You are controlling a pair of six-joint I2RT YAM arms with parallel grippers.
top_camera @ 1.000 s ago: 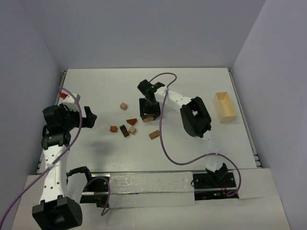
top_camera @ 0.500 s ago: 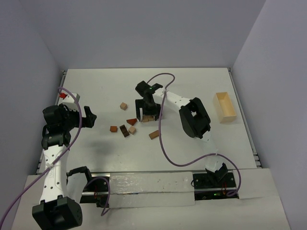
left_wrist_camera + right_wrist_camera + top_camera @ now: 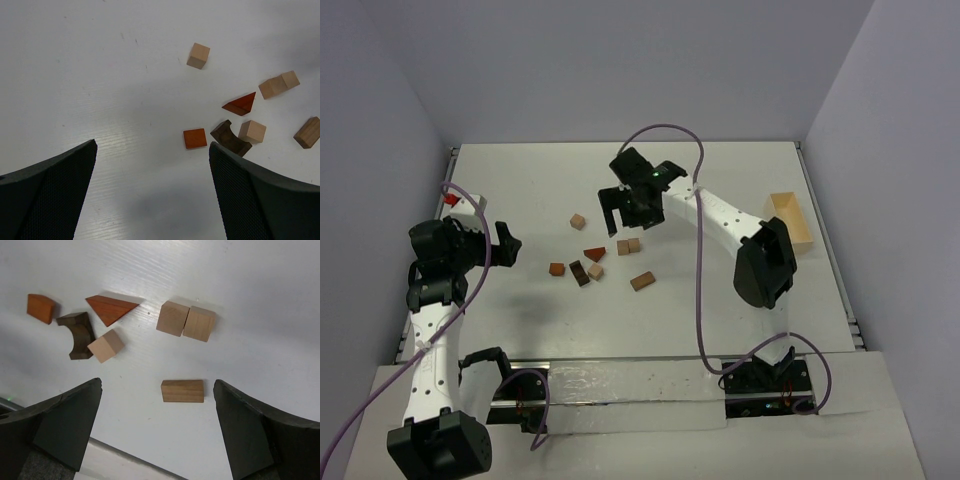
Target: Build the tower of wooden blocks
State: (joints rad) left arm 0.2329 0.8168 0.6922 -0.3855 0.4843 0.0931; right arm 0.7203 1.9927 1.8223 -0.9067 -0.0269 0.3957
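The wood blocks lie loose and flat in the middle of the table, none stacked. Two tan cubes sit side by side, touching. My right gripper hovers open and empty above them. A brown bar shows between its fingers, lying on the table below. To the left are a reddish triangle, a dark arch, a tan cube and an orange block. Another tan cube lies apart. My left gripper stays open and empty at the left.
A pale wooden box stands at the table's right edge. A small red cable plug shows on the left arm's wrist. The right arm's purple cable loops above the table's right half.
My right gripper opened, left a tan cube beside the other, then rose and drew back toward the far side. The left arm has not moved.
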